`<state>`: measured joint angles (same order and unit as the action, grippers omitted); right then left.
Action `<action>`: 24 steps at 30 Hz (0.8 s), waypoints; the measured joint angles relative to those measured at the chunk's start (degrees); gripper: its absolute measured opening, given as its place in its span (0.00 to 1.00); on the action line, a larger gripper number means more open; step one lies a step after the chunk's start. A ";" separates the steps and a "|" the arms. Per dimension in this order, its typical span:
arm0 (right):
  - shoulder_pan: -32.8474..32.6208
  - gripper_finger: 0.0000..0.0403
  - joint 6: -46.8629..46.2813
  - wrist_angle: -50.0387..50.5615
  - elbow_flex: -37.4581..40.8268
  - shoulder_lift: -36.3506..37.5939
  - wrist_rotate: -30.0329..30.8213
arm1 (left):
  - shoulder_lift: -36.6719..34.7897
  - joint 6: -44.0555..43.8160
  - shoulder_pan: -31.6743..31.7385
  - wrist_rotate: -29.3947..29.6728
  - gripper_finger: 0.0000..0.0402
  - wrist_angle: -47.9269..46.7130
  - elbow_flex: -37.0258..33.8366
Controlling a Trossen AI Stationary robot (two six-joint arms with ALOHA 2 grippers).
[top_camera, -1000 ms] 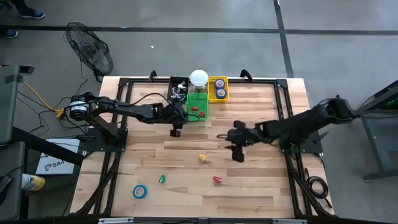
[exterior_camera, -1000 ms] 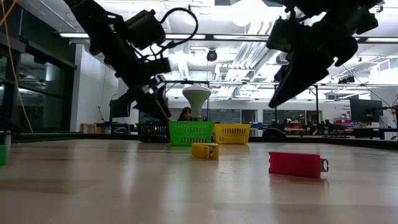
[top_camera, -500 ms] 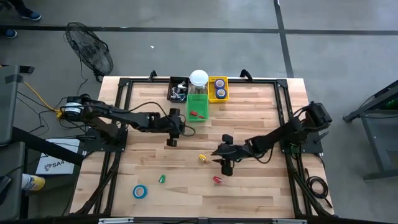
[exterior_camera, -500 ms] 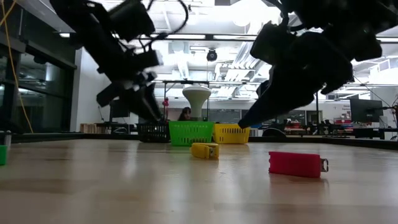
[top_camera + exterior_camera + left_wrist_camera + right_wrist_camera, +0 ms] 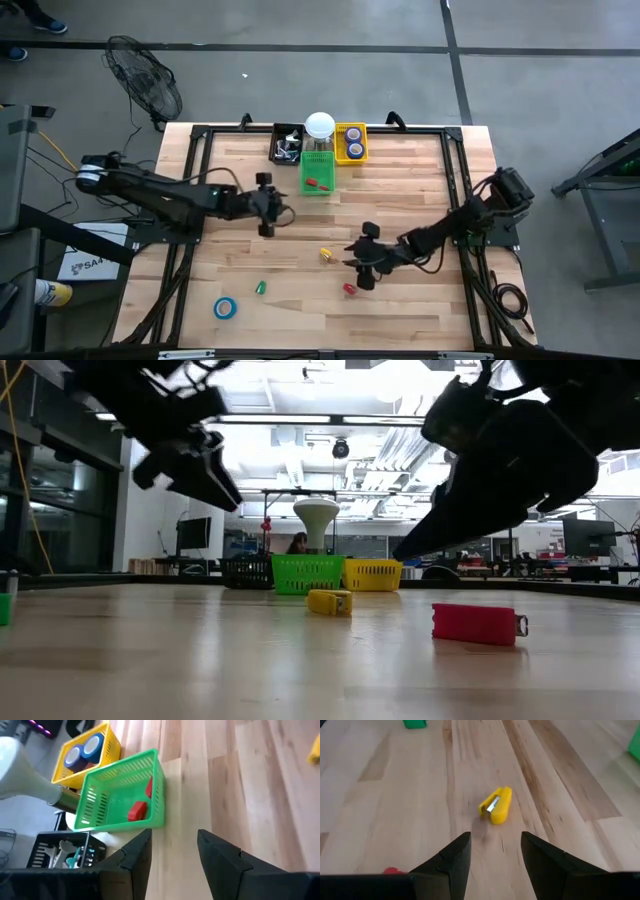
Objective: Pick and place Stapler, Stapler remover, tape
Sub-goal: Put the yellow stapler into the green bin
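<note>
A yellow stapler (image 5: pixel 326 256) lies on its side mid-table, a red stapler (image 5: pixel 349 289) nearer the front. A small green stapler remover (image 5: pixel 260 288) and a blue tape roll (image 5: pixel 225 308) lie front left. My right gripper (image 5: pixel 351 259) is open and hovers low just right of the yellow stapler (image 5: pixel 496 805), pointing at it. The stapler lies ahead of the fingers, not between them. My left gripper (image 5: pixel 278 206) is open with nothing between its fingers (image 5: pixel 172 855). It hangs left of centre, a little on the near side of the green basket (image 5: pixel 122 795).
Three baskets stand at the far edge: a black one (image 5: pixel 286 145), the green one (image 5: pixel 318 172) with red pieces inside, and a yellow one (image 5: pixel 351 143) holding blue tape rolls. A white round-topped jar (image 5: pixel 319 126) stands behind them. Bare wood lies between the arms.
My left gripper has drawn back from the green basket toward the table's left and near side, rising a little. My right gripper has gone left and toward the near edge, sinking toward the yellow stapler. Nothing on the table has moved.
</note>
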<state>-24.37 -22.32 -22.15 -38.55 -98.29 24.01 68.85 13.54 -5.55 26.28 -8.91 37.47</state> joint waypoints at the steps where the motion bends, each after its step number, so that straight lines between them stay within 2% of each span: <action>1: -0.52 0.41 -0.18 0.05 -0.02 -0.10 0.78 | -1.07 -0.85 -1.18 0.98 0.38 0.54 -0.97; 7: -2.10 0.41 -0.14 0.01 0.00 -0.10 5.41 | -6.78 -2.30 -6.56 2.96 0.38 7.62 -8.50; 10: -2.05 0.41 -0.15 -0.01 0.00 -0.10 4.90 | -8.63 -3.16 -8.43 2.69 0.38 12.54 -11.88; 16: -0.82 0.42 -3.25 -0.89 0.00 -0.10 3.62 | -10.61 -4.57 -11.56 4.45 0.38 13.67 -14.31; 21: 1.53 0.51 -3.83 -2.31 -0.13 -0.10 -3.07 | -11.90 -4.29 -13.79 9.45 0.38 13.66 -16.05; 24: 2.23 0.59 -3.37 -2.14 -1.30 -0.10 -3.56 | -12.78 -3.74 -15.11 10.73 0.38 15.53 -17.97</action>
<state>-22.14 -25.69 -24.29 -39.85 -98.39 20.45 56.07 9.80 -20.67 37.01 6.62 19.50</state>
